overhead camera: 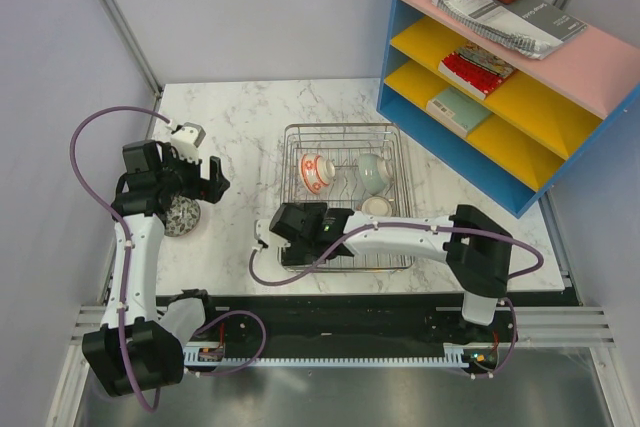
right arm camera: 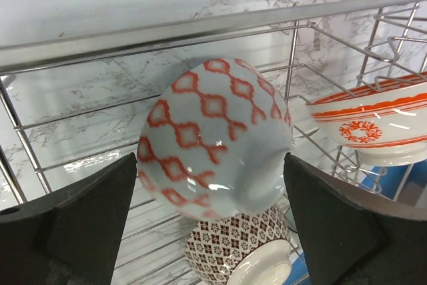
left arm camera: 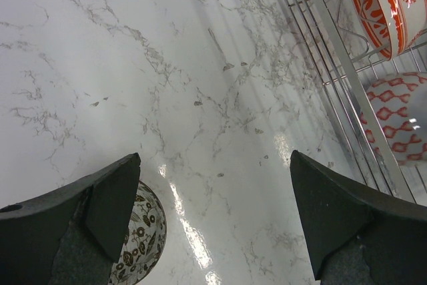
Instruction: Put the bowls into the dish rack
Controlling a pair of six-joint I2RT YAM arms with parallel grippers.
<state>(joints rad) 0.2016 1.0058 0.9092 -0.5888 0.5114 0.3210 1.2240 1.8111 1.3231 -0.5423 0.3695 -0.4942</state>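
Observation:
The silver wire dish rack stands mid-table. It holds a red-orange patterned bowl, a pale teal-green bowl and a light bowl. My right gripper hangs over the rack's near left corner. In the right wrist view it is open around a white bowl with red diamonds, which lies tilted over a brown-patterned bowl. My left gripper is open and empty above the marble. A black-flowered bowl sits on the table just below it, under the left finger in the left wrist view.
A blue shelf unit with pink and yellow shelves, holding books, stands at the back right, close to the rack's far right corner. The rack's left wall lies right of my left gripper. The table's left edge is near the left arm.

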